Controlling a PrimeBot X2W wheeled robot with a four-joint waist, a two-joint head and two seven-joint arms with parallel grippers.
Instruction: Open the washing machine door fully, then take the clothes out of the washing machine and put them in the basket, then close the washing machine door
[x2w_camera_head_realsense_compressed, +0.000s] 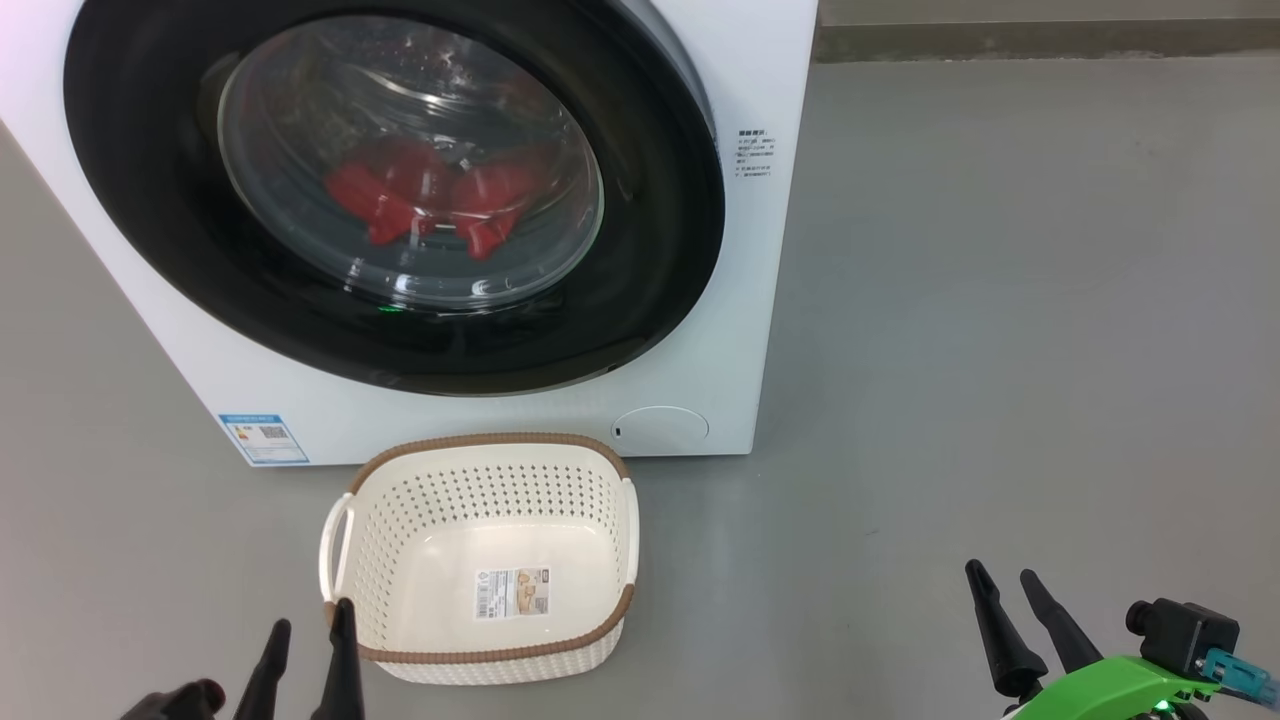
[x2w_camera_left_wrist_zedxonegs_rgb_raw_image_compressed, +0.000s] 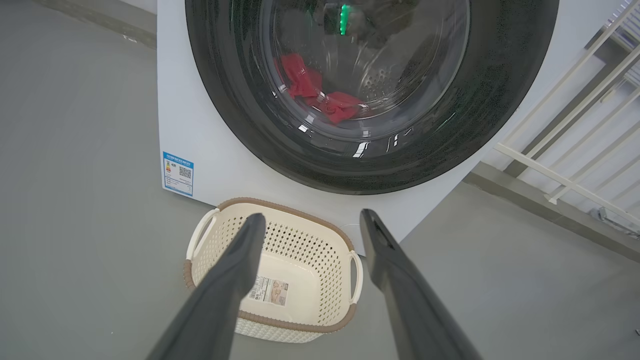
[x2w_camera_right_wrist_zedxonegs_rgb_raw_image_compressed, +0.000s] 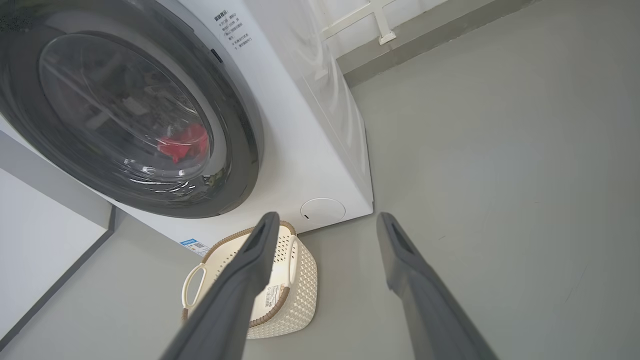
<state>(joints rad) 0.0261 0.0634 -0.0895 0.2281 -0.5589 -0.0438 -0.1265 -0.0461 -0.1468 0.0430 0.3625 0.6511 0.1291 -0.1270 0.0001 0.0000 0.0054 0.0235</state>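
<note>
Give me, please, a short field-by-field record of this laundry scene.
door: not swung open; shut or barely ajar
clothes: red, inside, seen through the door
basket: empty apart from a sticker, on the floor before the washing machine
left gripper: open, empty
right gripper: open, empty

No text reads clearly: a blue QR-code label (x2w_camera_head_realsense_compressed: 264, 439) at the lower left front corner of the washing machine (x2w_camera_head_realsense_compressed: 770, 250), tiny grey print (x2w_camera_head_realsense_compressed: 754, 152) near its right edge, and a barcode sticker (x2w_camera_head_realsense_compressed: 512, 592) on the bottom of the basket (x2w_camera_head_realsense_compressed: 480, 490).
</note>
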